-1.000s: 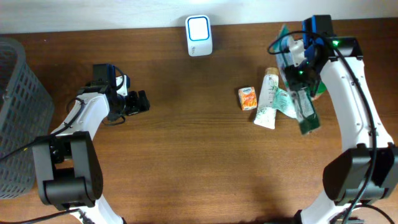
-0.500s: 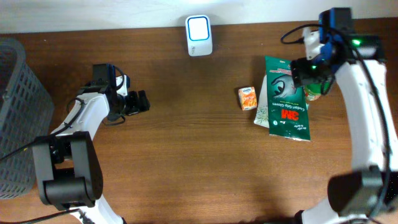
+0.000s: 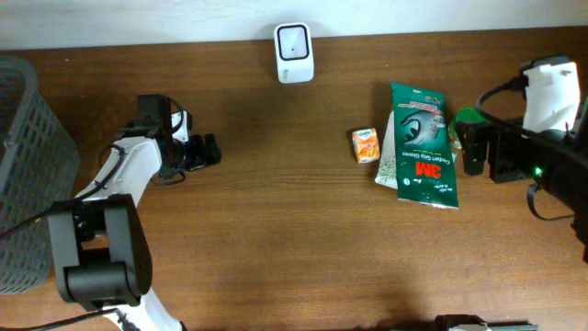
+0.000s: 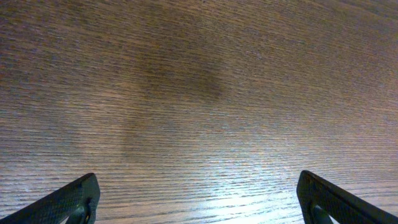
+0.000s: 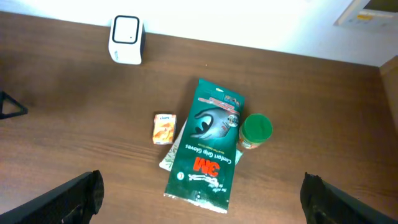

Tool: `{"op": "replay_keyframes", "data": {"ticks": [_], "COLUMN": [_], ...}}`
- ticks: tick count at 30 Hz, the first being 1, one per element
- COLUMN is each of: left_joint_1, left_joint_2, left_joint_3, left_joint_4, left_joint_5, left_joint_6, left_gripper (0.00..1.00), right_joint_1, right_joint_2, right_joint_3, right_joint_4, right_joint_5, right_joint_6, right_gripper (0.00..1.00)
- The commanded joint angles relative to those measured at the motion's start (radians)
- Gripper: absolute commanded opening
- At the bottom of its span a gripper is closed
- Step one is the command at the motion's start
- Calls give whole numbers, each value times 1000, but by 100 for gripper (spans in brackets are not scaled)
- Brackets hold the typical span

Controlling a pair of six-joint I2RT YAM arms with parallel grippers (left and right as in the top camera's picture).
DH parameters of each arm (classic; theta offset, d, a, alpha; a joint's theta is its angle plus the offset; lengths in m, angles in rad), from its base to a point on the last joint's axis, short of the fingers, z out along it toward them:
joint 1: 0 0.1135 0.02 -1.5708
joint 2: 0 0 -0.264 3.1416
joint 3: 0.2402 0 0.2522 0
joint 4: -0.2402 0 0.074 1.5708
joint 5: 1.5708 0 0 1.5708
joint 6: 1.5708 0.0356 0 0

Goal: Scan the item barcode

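The green glove packet [image 3: 421, 145], gripped in the air by the right end effector [image 3: 472, 151] a second ago, now lies flat on the counter [image 3: 276, 230] over a white tube [image 3: 388, 167], between the small orange box [image 3: 366, 145] and the green-lidded jar [image 3: 469, 118]. That end effector has drawn back to the right, fingers spread and empty. The left end effector [image 3: 209, 152] has not moved, its fingers wide apart over bare wood.

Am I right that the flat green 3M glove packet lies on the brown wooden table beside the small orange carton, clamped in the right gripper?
No: the overhead view shows the right gripper open and apart from the green 3M glove packet. The packet does lie on the brown wooden table beside the small orange carton.
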Motion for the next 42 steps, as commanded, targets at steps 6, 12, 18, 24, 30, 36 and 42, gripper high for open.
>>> {"op": "replay_keyframes", "data": {"ticks": [6,12,18,24,30,36,42], "left_joint_1": [2,2,2,2,2,2,2], "left_joint_2": [-34,-34,-34,-34,-34,-34,-34], "left_joint_3": [15,15,15,15,15,15,15], "left_joint_4": [1,1,1,1,1,1,1], "left_joint_5": [-7,-7,-7,-7,-7,-7,-7], "left_joint_6": [6,6,6,6,6,6,6], "left_gripper": [99,99,99,99,99,99,99], "right_joint_1": [-11,-16,-16,-16,-16,-14,-13], "right_joint_2": [-45,-195,-466,-764,-1022,-1191,-1214], "right_joint_3": [-18,-343,-865,-1347,-1657,-1855,-1890], "right_joint_4": [32,387,861,1265,1432,1506,1401], "right_joint_5": [61,52,-3,-8,-8,-8,-17], "right_joint_6": [17,16,21,28,28,35,35], "right_gripper": [98,98,98,98,98,98,98]}}
